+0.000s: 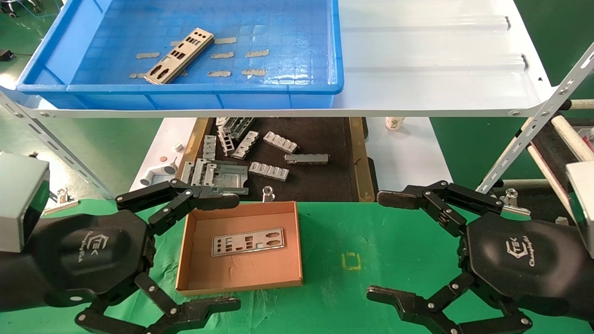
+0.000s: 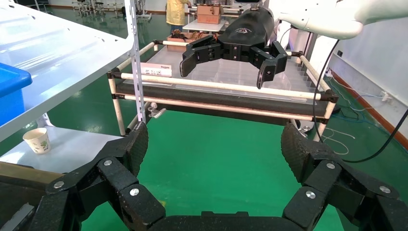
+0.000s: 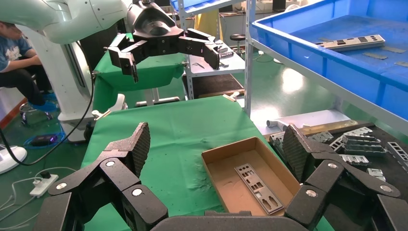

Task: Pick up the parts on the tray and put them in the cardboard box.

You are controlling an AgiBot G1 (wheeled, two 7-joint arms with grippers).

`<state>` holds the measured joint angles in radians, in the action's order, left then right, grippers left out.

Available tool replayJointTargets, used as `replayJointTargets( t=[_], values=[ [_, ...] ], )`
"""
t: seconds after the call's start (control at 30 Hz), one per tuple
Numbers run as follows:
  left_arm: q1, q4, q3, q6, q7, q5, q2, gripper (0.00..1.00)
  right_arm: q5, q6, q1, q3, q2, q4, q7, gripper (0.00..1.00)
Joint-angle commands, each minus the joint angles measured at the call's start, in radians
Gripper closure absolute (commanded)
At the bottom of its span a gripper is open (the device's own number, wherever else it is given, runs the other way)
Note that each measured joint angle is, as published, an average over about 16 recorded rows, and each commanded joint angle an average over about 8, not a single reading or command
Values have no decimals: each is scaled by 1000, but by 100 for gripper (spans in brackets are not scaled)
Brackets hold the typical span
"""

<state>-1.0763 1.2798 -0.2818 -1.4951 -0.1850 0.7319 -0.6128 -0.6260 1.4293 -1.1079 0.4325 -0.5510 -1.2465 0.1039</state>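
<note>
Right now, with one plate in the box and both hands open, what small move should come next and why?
Probably raise the left hand toward the thin silver punched metal plate lying in the large blue plastic tray on the shelf. The small brown cardboard box already holds one plate, and both hands hover open and empty, the right hand farther from it.

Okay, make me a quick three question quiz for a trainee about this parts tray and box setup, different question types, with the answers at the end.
1. True or false: the box already holds one plate.
2. How many plates lie in the blue tray?
A) none B) one C) three
3. Fill in: both the left gripper and the right gripper have their jaws ____.

Key:
1. True; the plate lies flat on the box floor.
2. B; a single plate lies on the tray floor.
3. open; both hold nothing and hang over the green mat, the left one beside the box.
</note>
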Motion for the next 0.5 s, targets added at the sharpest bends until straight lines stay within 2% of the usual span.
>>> replayJointTargets(
  t=[0.03, 0.5],
  values=[
    [0, 0, 0, 0, 0, 0, 0, 0, 0, 0, 0, 0, 0, 0, 0, 0],
    [0, 0, 0, 0, 0, 0, 0, 0, 0, 0, 0, 0, 0, 0, 0, 0]
  ],
)
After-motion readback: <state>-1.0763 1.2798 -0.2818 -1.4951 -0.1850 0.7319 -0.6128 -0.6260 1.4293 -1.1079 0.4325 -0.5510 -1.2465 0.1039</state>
